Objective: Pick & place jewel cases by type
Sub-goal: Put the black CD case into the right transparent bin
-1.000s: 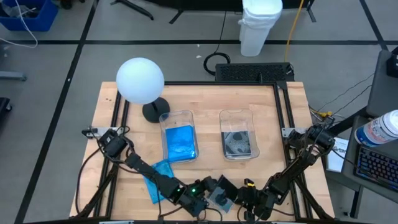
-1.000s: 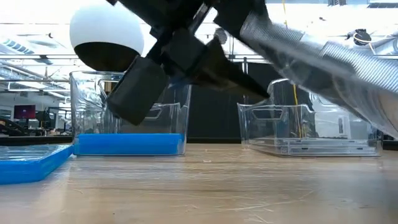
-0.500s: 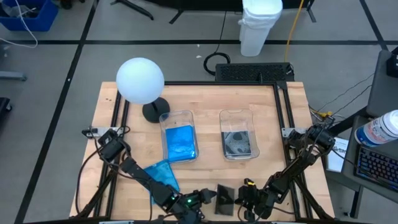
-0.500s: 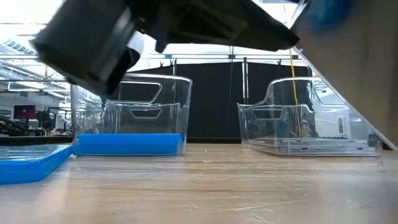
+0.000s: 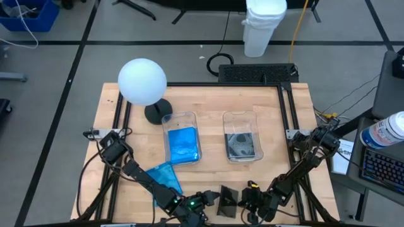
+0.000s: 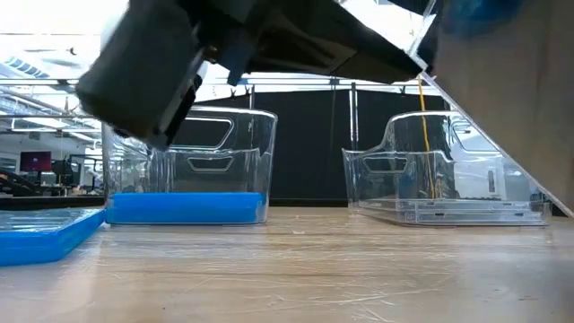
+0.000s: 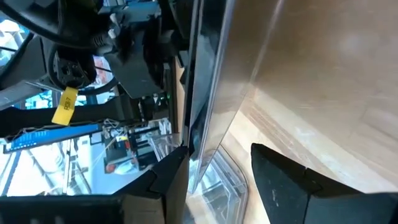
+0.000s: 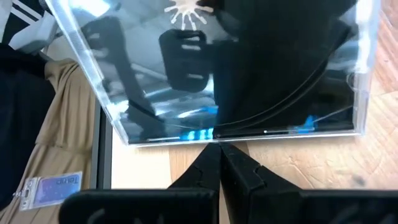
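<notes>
A dark jewel case hangs in the air near the table's near edge, between my two grippers. My right gripper is shut on it from the right. My left gripper is open on the case's left side. In the left wrist view the case shows edge-on, close to one finger and well clear of the other. A blue case lies flat on the table's left near part. More blue cases fill the left bin, and dark ones lie in the right bin. My right gripper pinches the dark case between its two fingers at the middle of one edge, with the fingertips meeting just at that edge. It comes slanting down from the table's right. The case is lifted clear of the table and tilted.
A white globe lamp on a dark base stands at the far left of the table. The two clear bins sit side by side mid-table, with bare wood between them and the near edge. Black rails run along the table's sides.
My left gripper has moved toward the table's near edge, staying beside the dark case. The case has stayed at my right gripper, has shifted slightly toward the near edge and shows higher in the low view than a second ago.
</notes>
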Tool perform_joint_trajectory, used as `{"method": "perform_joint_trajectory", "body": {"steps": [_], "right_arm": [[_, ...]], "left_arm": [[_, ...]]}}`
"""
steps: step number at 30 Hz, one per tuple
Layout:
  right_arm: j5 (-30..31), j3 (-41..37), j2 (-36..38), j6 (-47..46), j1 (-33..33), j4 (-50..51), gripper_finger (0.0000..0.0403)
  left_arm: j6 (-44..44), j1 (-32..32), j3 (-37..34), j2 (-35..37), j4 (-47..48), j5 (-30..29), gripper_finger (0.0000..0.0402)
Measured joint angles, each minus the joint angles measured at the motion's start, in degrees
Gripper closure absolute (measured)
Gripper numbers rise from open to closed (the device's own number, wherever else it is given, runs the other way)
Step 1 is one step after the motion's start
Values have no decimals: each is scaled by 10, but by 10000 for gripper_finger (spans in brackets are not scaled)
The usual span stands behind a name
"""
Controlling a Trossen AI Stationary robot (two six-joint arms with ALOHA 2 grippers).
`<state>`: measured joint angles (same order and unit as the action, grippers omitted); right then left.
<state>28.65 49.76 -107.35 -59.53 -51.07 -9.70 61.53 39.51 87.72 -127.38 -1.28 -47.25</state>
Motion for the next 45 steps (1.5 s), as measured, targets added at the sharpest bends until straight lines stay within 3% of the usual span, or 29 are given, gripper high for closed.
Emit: {"method": "perform_joint_trajectory", "body": {"steps": [30, 45], "right_arm": [[14, 1, -1, 1, 1, 0, 403], [16, 1, -1, 3, 3, 2, 403]], "left_arm": [[-5, 23, -1, -1, -19, -68, 223], [-30, 37, -1, -1, -12, -125, 240]]}}
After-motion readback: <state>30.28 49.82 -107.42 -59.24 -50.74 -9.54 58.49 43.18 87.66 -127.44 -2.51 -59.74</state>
